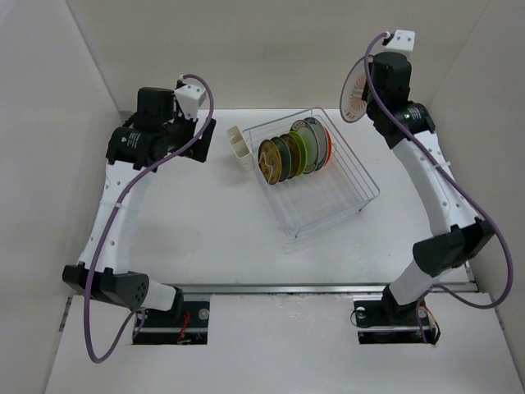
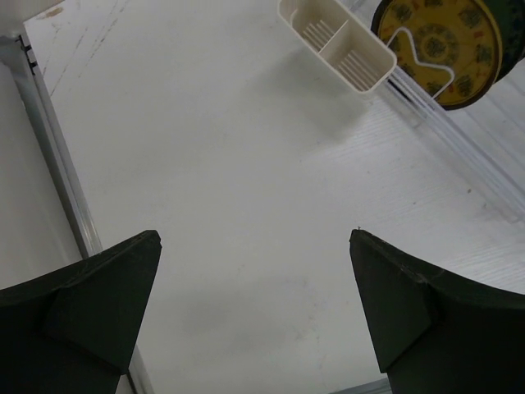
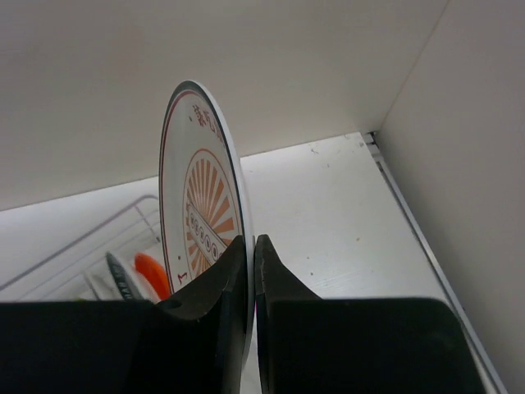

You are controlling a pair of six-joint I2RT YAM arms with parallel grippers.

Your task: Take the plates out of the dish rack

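Left arm bends elbow-outward from its base; the left gripper (image 2: 254, 238) hangs spread wide, holding nothing, above the table (image 1: 205, 238) beside the cutlery cup (image 1: 239, 145). Mid-table, the dish rack (image 1: 349, 209) holds the other plates (image 1: 295, 148) upright. Farthest, the raised right gripper (image 3: 252, 242) is clamped on the orange-patterned white plate (image 3: 201, 205), held clear of the rack.

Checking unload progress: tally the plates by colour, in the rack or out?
amber-yellow plates: 2, in the dish rack
dark green plate: 1, in rack
lime green plate: 1, in rack
white dark-rimmed plates: 2, in rack
orange-red plate: 1, in rack
white orange-patterned plate: 1, out, held by the right gripper
Total: 8 plates, 7 in rack
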